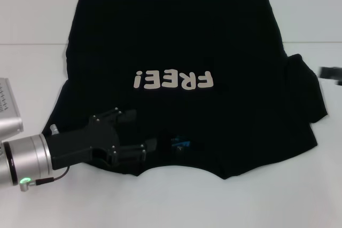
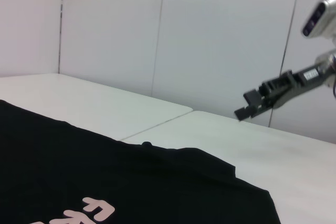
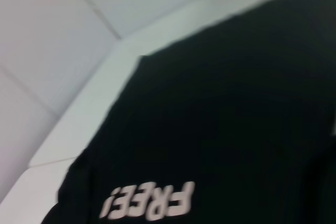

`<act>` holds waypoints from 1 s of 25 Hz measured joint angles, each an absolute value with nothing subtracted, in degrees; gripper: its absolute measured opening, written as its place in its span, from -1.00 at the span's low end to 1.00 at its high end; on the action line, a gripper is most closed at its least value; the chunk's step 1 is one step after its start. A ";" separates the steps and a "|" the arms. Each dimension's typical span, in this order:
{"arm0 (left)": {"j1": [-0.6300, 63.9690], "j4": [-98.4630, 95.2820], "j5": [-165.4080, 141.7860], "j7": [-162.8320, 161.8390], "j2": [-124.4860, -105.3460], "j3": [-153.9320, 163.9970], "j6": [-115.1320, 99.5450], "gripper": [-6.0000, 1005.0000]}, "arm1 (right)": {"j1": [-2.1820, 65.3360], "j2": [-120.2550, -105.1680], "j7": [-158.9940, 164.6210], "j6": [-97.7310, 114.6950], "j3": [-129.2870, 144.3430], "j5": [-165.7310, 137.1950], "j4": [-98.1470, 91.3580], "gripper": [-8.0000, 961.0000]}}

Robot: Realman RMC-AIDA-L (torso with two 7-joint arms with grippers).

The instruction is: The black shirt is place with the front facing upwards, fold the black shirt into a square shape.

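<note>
A bare test room, probably a robotics lab, is suggested: a plain white table is seen under the black shirt, and plain white panelled walls (seamed vertically) stand beyond it.

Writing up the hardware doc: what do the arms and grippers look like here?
Left gripper: black, jointed, with screw heads on its links, on a silver cylindrical wrist with a green light and a thin black cable. Right gripper: black and blocky, on a silver-grey arm segment.
</note>
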State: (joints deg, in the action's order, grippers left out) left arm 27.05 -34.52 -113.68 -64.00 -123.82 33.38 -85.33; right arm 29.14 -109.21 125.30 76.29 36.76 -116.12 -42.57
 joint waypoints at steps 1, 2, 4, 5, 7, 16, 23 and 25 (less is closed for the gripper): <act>27.04 -34.51 -113.68 -63.97 -123.82 33.45 -85.45 0.81 | 29.15 -108.26 129.02 76.89 36.74 -117.68 -43.92 0.78; 27.04 -34.50 -113.68 -63.94 -123.83 33.50 -85.52 0.81 | 29.21 -107.57 132.37 77.49 36.73 -119.35 -45.24 0.78; 27.03 -34.48 -113.67 -63.89 -123.84 33.72 -85.62 0.81 | 29.81 -106.04 140.15 78.80 36.73 -124.32 -48.32 0.78; 27.02 -34.48 -113.67 -63.88 -123.84 33.83 -85.63 0.81 | 30.33 -105.54 142.54 79.34 36.73 -126.33 -49.17 0.78; 27.01 -34.37 -113.66 -63.79 -123.84 34.09 -85.64 0.81 | 31.96 -104.47 147.30 80.82 36.57 -131.66 -50.69 0.78; 27.17 -33.90 -113.64 -62.66 -123.84 34.72 -85.76 0.81 | 39.78 -104.16 152.18 76.22 35.15 -145.98 -47.37 0.78; 27.10 -33.60 -113.64 -61.59 -123.84 34.72 -85.38 0.81 | 44.12 -104.13 151.16 67.45 36.04 -147.35 -35.38 0.78; 27.11 -33.31 -113.64 -61.39 -123.84 34.71 -85.19 0.81 | 44.88 -104.36 151.09 65.21 36.74 -147.37 -32.92 0.77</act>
State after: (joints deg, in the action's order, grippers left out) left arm 27.11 -33.31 -113.64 -61.39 -123.84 34.71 -85.19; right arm 44.88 -104.36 151.09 65.21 36.74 -147.37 -32.92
